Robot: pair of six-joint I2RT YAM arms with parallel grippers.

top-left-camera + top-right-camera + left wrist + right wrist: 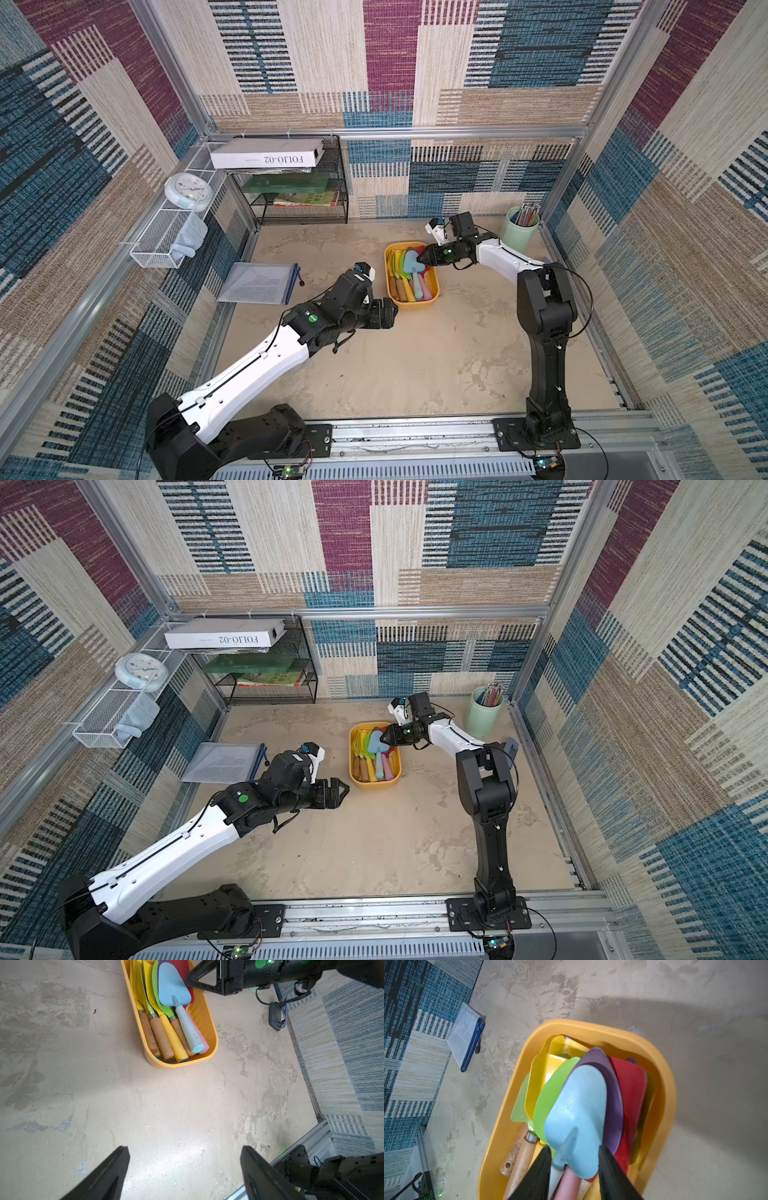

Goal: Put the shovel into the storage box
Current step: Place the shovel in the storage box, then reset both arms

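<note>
The yellow-orange storage box stands mid-table and holds several toy shovels. On top of that pile lies a light blue shovel, its handle toward the box's near end. My right gripper hovers over the box's far end. It is open, with one jaw on each side of the blue blade's neck. My left gripper is open and empty, just left of the box's near end, above bare table.
A mint-green pencil cup stands at the back right. A clear document pouch lies at the left. A black mesh rack with books fills the back left corner, and a white wire basket hangs on the left wall.
</note>
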